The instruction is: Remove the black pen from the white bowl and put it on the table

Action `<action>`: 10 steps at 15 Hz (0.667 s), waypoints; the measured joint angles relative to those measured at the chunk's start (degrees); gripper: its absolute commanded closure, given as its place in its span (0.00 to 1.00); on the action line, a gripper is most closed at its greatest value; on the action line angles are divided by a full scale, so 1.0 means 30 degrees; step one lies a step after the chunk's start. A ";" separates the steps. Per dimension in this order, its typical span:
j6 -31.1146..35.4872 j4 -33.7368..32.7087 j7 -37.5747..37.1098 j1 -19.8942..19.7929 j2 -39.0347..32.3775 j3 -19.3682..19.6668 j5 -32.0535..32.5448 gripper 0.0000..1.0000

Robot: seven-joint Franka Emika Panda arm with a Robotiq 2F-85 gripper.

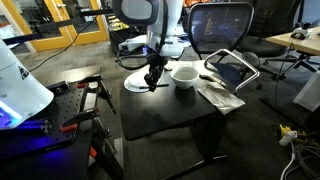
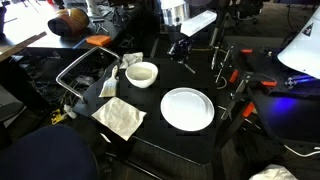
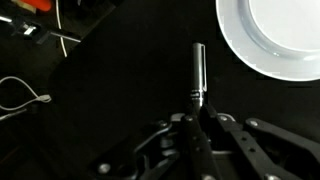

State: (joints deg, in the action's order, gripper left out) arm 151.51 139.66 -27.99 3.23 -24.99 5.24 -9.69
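My gripper (image 3: 197, 108) is shut on the black pen (image 3: 198, 70), which sticks out straight beyond the fingertips over the black table (image 3: 110, 80). In both exterior views the gripper (image 1: 153, 76) (image 2: 183, 52) hangs low over the table (image 1: 170, 110) (image 2: 170, 140), beside the flat white plate (image 1: 138, 84). The white bowl (image 1: 184, 75) (image 2: 141, 73) stands apart from the gripper, and no pen shows in it. I cannot tell whether the pen's far end touches the table.
The white plate (image 2: 187, 108) (image 3: 275, 35) lies next to the gripper. A crumpled napkin (image 1: 218, 95) (image 2: 120, 117) lies at a table corner near the bowl. A mesh office chair (image 1: 222, 30) stands behind the table. Clamps and red-handled tools (image 2: 240, 80) are at one side.
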 measured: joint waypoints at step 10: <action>0.0010 -0.1832 -0.0125 -0.0114 -0.2952 -0.0545 -0.1837 0.97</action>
State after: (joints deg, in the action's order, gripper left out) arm 151.54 134.17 -28.36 2.89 -33.84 3.61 -15.20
